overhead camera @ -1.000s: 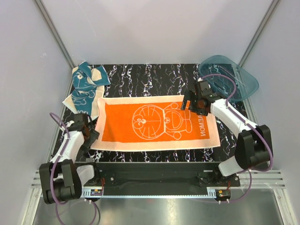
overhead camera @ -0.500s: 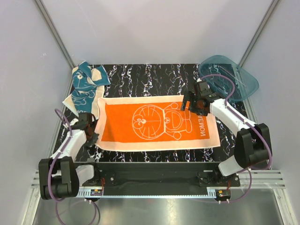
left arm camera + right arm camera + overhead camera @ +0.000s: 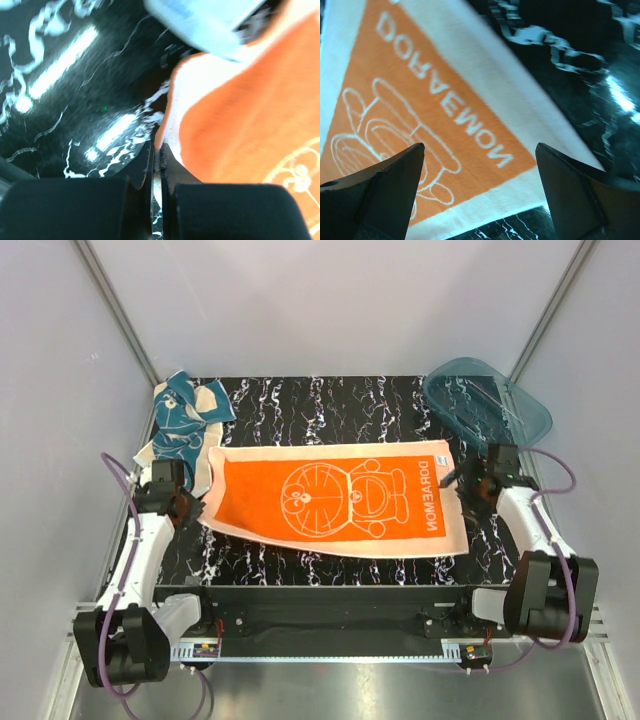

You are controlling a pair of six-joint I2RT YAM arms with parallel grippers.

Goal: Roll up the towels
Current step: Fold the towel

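Cloth first: the teal-blue towel [image 3: 185, 427] lies bunched at the back-left corner of the marble table [image 3: 330, 390], just beside the orange one. I judge it can wait its turn.

Next over, my left gripper [image 3: 186, 508] is pinched tight on the cream hem [image 3: 172, 112] at the left end of the orange towel [image 3: 335, 502]. That towel lies spread across the middle, print up. My wrist view shows the thin hem caught right at the fingertips [image 3: 172, 170], so the hold is shallow.

To start the roll well, I would lift only slightly and fold the hem over toward the right. It should stay square to the long sides, or the roll could go cone-shaped.

My right gripper [image 3: 470, 485] hangs spread wide and holding nothing, by the lettered right end. It could pin that end against sliding.

The tub [image 3: 490, 405] sits at the back right, apart from the cloth.
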